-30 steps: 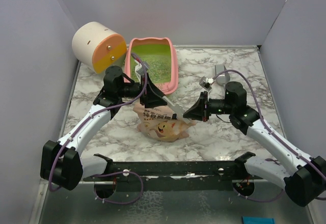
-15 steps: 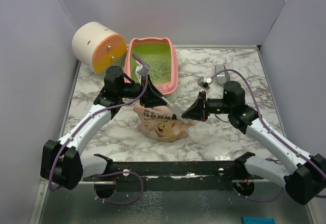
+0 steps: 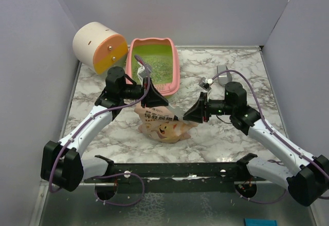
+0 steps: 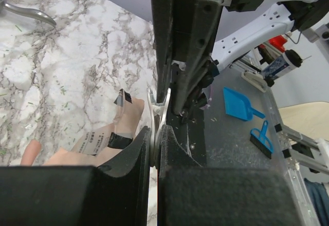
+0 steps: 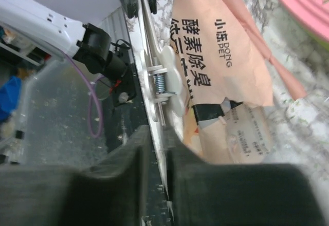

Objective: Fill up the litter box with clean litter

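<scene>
L claw (image 3: 163, 102) pinches clip (image 5: 167, 77); R claw (image 3: 187, 115) round it, grip unclear; litter box (image 3: 151, 41) behind L.

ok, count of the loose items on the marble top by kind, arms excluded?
litter box: 1
cream-and-orange cylinder: 1
tan pouch: 1
metal scoop: 1
white bag clip: 1
Total: 5
</scene>
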